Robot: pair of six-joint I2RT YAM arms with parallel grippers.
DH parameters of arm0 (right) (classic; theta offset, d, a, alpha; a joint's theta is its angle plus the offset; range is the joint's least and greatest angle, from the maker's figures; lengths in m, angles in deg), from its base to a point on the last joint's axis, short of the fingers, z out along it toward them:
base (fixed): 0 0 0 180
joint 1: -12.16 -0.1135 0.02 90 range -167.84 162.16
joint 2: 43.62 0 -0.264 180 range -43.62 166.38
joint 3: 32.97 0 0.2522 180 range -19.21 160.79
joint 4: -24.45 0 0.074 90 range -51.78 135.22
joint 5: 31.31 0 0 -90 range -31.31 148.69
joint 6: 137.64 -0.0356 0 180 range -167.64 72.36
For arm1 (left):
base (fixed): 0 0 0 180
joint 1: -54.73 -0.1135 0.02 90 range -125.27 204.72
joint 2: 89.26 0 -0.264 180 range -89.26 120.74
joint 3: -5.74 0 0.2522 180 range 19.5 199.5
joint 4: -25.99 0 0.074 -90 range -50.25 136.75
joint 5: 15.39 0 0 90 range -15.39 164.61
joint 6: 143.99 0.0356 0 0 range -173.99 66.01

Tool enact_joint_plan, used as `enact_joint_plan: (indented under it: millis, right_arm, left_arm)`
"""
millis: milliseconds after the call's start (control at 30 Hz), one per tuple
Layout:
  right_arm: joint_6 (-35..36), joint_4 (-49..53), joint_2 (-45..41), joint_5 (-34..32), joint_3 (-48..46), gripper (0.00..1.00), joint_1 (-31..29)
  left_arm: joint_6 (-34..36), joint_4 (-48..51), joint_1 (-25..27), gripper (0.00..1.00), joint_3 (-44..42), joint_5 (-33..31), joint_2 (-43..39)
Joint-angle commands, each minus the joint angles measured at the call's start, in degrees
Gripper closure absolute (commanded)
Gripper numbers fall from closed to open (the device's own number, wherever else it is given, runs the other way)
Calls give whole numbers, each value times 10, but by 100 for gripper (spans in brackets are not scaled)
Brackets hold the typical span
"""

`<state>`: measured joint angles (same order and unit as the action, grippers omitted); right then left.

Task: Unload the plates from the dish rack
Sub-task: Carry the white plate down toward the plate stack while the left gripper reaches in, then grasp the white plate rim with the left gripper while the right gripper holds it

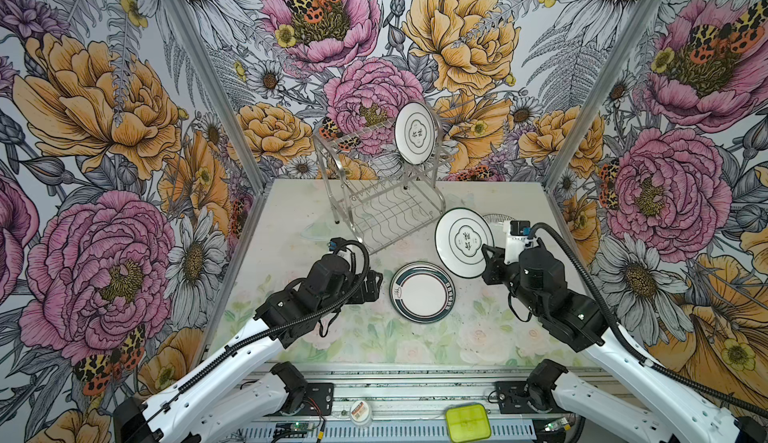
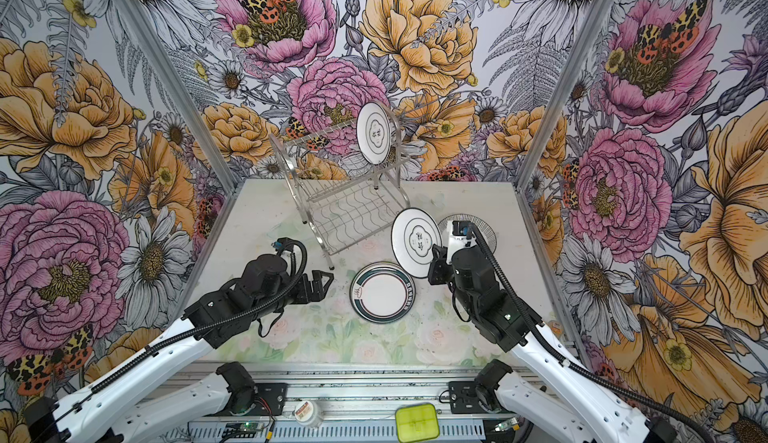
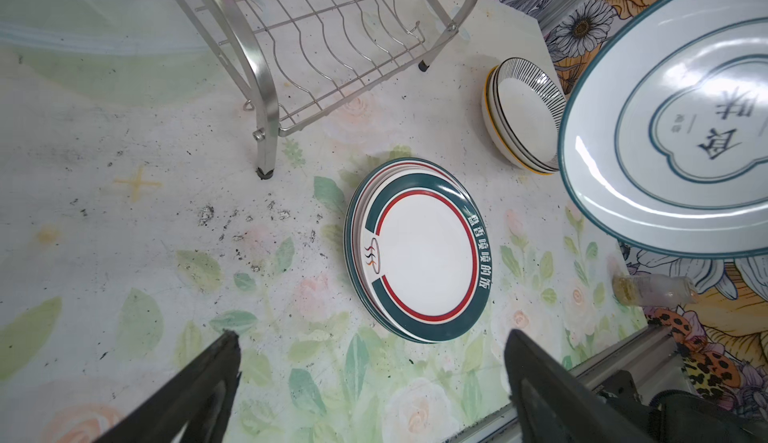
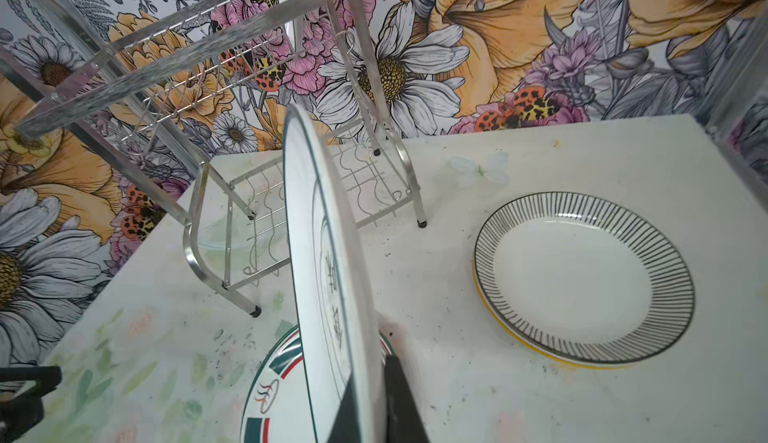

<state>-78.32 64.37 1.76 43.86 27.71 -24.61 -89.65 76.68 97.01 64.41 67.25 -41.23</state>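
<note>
The right tool [image 1: 487, 250] pinches the rim of the cloud plate [image 1: 463, 241], tipped up on edge. The left tool [image 3: 372, 339] is spread wide, holding nothing, with the teal-band plates [image 3: 424, 254] just ahead.

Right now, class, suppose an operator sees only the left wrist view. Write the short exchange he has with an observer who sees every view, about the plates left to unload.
Operator: Is any plate in the upper tier of the dish rack?
Observer: Yes, one emblem plate stands upright there, at the rack's right end in both top views.
Operator: What holds the large plate at the edge of my view?
Observer: The right gripper, shut on its rim.
</note>
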Motion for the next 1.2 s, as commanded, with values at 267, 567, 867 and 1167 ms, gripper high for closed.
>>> enact_joint_plan:
  millis: [267, 567, 867, 1167]
  right_arm:
    - [-189, -49, 34, 158, -35, 100, -2]
    - [-227, -74, 51, 230, -50, 100, 3]
    - [-240, -152, 123, 328, -54, 100, 31]
    - [-272, -257, 156, 433, -71, 100, 51]
  left_arm:
    - [-7, -78, 0, 1, -59, 12, -44]
    - [-5, -150, -1, 1, -31, 94, 49]
    - [-11, -222, -10, 1, -36, 151, 81]
    - [-26, -253, -17, 3, -57, 159, 88]
